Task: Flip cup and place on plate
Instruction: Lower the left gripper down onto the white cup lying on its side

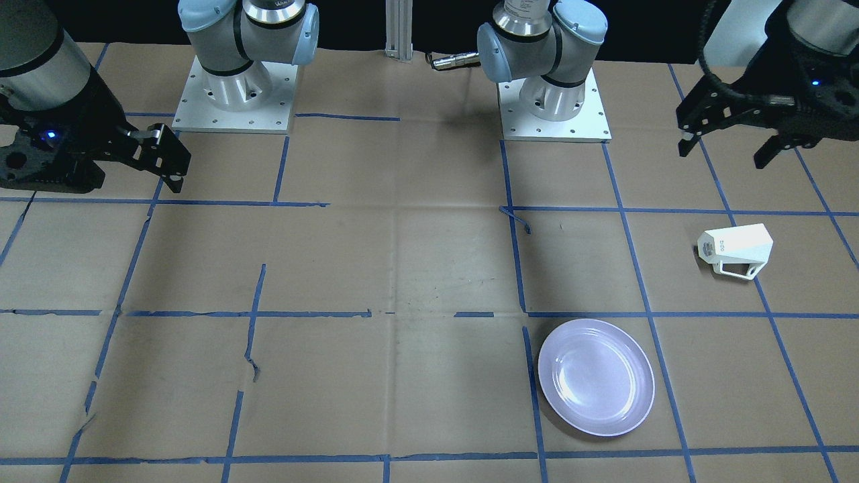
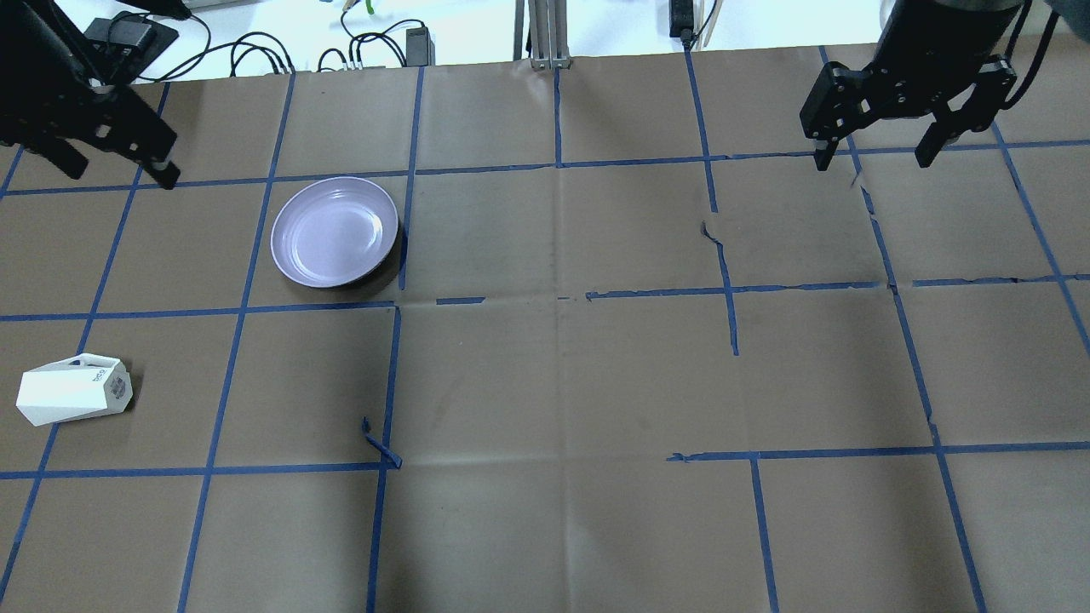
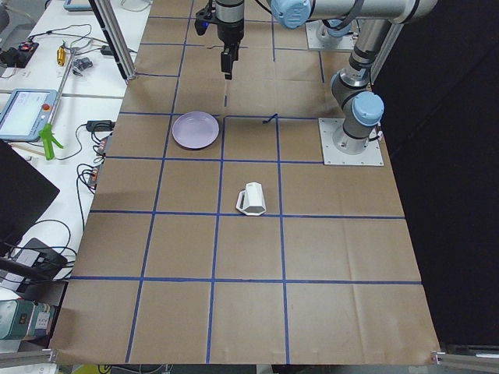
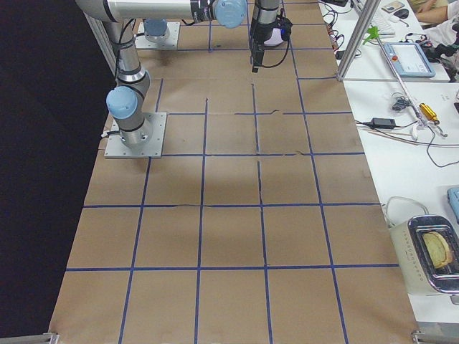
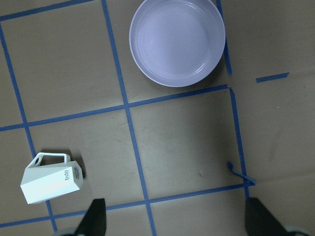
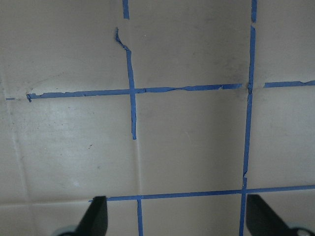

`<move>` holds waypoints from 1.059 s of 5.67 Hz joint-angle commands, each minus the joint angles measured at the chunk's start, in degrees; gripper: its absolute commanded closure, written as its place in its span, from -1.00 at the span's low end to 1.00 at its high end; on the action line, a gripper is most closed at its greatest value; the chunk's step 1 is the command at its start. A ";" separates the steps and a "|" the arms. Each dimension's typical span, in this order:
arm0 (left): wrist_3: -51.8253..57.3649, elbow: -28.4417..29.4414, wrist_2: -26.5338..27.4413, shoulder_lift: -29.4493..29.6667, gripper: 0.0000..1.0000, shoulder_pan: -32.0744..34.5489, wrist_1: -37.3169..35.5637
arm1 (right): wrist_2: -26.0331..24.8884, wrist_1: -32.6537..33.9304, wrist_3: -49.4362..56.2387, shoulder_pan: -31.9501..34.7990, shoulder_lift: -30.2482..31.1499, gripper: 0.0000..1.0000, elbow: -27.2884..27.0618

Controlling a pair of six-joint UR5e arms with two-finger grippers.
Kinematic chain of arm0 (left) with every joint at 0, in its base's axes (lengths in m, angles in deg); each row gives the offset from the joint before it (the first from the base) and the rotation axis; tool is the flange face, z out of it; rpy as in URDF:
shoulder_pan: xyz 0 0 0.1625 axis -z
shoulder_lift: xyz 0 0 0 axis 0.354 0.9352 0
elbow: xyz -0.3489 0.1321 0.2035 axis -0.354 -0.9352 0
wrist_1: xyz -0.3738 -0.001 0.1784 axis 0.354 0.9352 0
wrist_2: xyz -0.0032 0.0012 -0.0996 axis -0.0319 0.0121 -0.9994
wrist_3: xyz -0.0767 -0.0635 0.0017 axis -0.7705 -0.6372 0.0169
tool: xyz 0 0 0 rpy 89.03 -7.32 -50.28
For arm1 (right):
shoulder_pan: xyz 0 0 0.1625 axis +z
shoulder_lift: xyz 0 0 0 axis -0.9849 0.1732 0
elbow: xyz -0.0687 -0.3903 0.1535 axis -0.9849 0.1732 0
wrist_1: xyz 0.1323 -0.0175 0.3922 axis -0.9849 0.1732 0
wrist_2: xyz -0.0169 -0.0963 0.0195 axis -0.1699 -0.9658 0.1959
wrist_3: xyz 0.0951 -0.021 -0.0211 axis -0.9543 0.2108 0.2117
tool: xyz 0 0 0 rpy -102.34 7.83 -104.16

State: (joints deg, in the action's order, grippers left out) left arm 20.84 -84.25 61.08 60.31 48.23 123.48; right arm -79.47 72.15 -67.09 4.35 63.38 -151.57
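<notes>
The white faceted cup (image 2: pixel 72 392) lies on its side near the table's left end, handle against the table; it also shows in the front view (image 1: pixel 735 248) and the left wrist view (image 5: pixel 49 179). The lavender plate (image 2: pixel 335 232) sits bare on the table, about one grid square from the cup, and also shows in the front view (image 1: pixel 596 377) and the left wrist view (image 5: pixel 177 40). My left gripper (image 2: pixel 119 170) is open and empty, high above the table beyond the cup. My right gripper (image 2: pixel 873 162) is open and empty over the right half.
Brown paper with a blue tape grid covers the table (image 2: pixel 562 375). A loose curl of tape (image 2: pixel 381 444) sticks up near the middle. The two arm bases (image 1: pixel 235 87) (image 1: pixel 553 94) stand at the robot's edge. Cables (image 2: pixel 255 51) lie beyond the far edge.
</notes>
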 commanded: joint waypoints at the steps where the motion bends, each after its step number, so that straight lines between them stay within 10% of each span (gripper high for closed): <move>1: 7.01 -0.27 -0.93 0.81 -0.97 -12.13 1.12 | 0.00 0.00 0.00 0.00 0.00 -1.00 0.00; 6: 26.00 1.75 -14.28 19.85 -0.97 -33.17 -2.91 | 0.00 0.00 0.00 0.00 0.00 -1.00 0.00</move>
State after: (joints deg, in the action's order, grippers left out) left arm 43.09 -82.53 48.73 76.31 17.75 122.11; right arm -79.47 72.15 -67.09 4.35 63.38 -151.56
